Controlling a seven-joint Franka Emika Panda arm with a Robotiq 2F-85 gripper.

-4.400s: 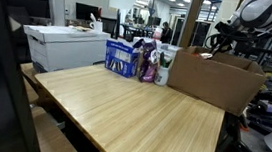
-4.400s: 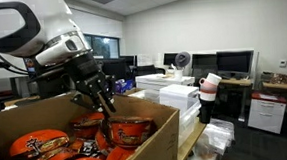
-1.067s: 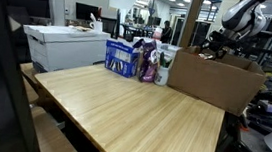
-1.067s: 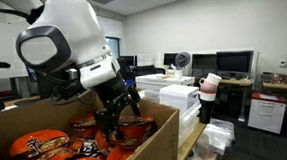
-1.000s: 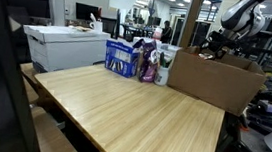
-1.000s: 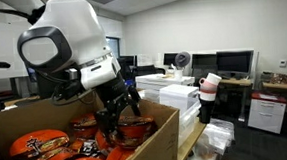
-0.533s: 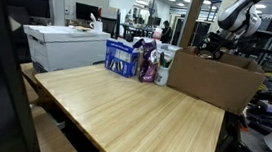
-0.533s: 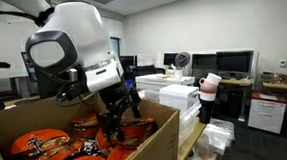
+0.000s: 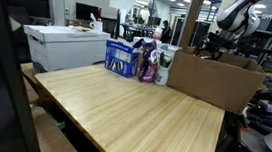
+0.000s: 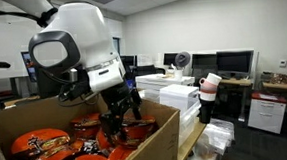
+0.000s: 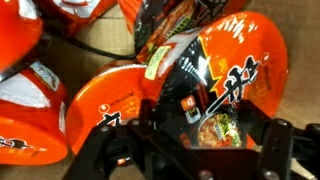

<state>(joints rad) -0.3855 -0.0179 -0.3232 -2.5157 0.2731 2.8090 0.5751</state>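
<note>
- table (image 9: 133, 111): long and wooden, it fills most of an exterior view; blue and purple packs (image 9: 134, 59) stand at its far end
- box (image 10: 147, 145): brown cardboard, open at the top, just beside the packs at the table's far end
- arm (image 10: 79, 39): white, bent down over the box and reaching in from above
- bowls (image 10: 37, 145): orange noodle bowls piled inside the box, several tilted
- top bowl (image 11: 215, 85): orange with a black printed lid, tilted, lying in the box right under the claw and touching its orange neighbours
- claw (image 11: 192, 145): low inside the box, fingers apart, one over each side of the top bowl's lid; contact cannot be told
</note>
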